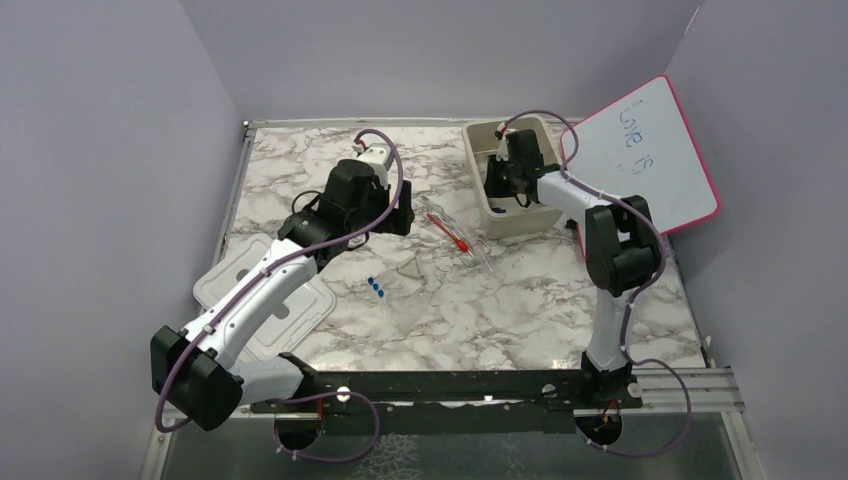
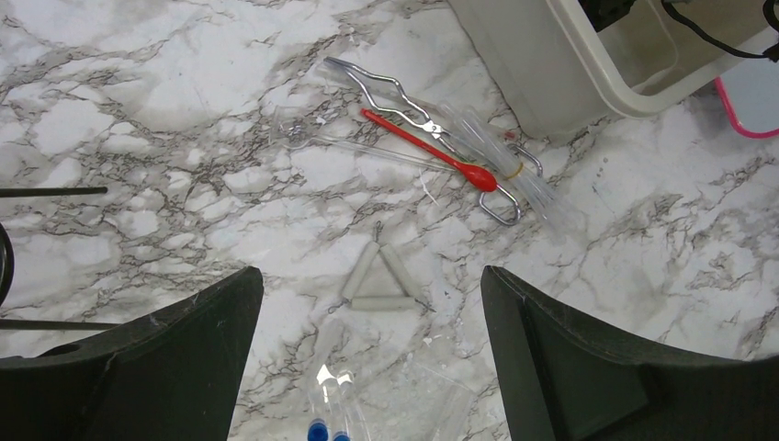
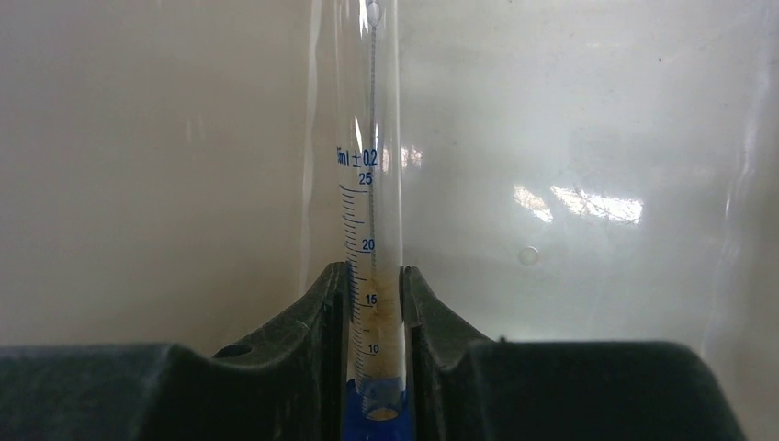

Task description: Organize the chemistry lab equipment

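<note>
Tub [image 1: 478, 190] back R; dropper [image 1: 452, 233] across clamp [image 1: 472, 246] just L; tubes [image 1: 376, 288] nearer; lid [image 1: 300, 310] front L.

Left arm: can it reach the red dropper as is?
Probably yes: left gripper open, empty, nothing over the red dropper. It lies against the metal clamp, so a clean pick looks tight.

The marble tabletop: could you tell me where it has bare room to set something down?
Bare marble table lies near-right, between the blue-capped clear tubes and the right edge. Crowded: the centre, red-tipped dropper and metal wire clamp beside the beige rectangular tub.
</note>
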Robot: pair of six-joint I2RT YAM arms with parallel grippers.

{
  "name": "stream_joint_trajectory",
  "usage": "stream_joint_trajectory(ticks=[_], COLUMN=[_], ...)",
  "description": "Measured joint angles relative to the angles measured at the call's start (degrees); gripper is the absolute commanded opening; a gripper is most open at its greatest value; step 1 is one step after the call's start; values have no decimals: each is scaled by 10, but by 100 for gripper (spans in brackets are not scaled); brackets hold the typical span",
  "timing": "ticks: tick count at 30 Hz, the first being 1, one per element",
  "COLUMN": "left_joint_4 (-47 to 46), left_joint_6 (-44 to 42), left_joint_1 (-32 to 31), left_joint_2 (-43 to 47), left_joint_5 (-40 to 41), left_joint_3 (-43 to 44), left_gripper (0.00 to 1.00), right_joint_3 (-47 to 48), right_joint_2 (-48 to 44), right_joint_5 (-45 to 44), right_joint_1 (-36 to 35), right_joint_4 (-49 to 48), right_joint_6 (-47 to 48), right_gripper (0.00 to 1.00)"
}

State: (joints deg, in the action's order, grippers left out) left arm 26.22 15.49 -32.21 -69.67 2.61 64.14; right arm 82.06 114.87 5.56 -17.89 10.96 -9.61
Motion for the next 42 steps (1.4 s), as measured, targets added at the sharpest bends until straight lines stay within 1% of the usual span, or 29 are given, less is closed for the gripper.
stream_joint_trajectory(ticks=[3, 9, 12, 17, 25, 27, 30, 33, 36, 38, 42], left_joint_4=[-1, -2, -2, -2, -6, -11, -31, -57, -86, -99, -121], left_joint_6=[0, 0, 0, 1, 2, 2, 3, 5, 7, 8, 7], left_joint_1=[0, 0, 0, 0, 0, 0, 0, 0, 0, 0, 0], left_joint_2=[-3, -9, -9, -9, 8, 25, 66, 107, 143, 162, 182], left_joint_5=[0, 0, 0, 6, 48, 65, 97, 125, 147, 159, 176], left_joint_3=[-1, -1, -1, -1, -10, -17, -38, -61, -89, -104, -123], left_gripper=[91, 91, 91, 91, 91, 91, 91, 91, 91, 91, 91], right_joint_3=[2, 2, 2, 2, 2, 2, 2, 2, 2, 2, 2], right_joint_2=[4, 5, -1, -45, -178, -211, -232, -228, -196, -162, -81], right_joint_5=[1, 1, 0, -5, -16, -16, -16, -14, -11, -10, -12], right_joint_1=[0, 0, 0, 0, -11, -25, -80, -142, -194, -213, -224], right_joint_4=[1, 14, 23, 45, 73, 73, 70, 66, 63, 62, 63], right_joint_6=[-1, -3, -5, -9, -8, -3, 7, 22, 35, 41, 50], right_gripper=[33, 51, 54, 55, 53, 52, 51, 51, 51, 52, 52])
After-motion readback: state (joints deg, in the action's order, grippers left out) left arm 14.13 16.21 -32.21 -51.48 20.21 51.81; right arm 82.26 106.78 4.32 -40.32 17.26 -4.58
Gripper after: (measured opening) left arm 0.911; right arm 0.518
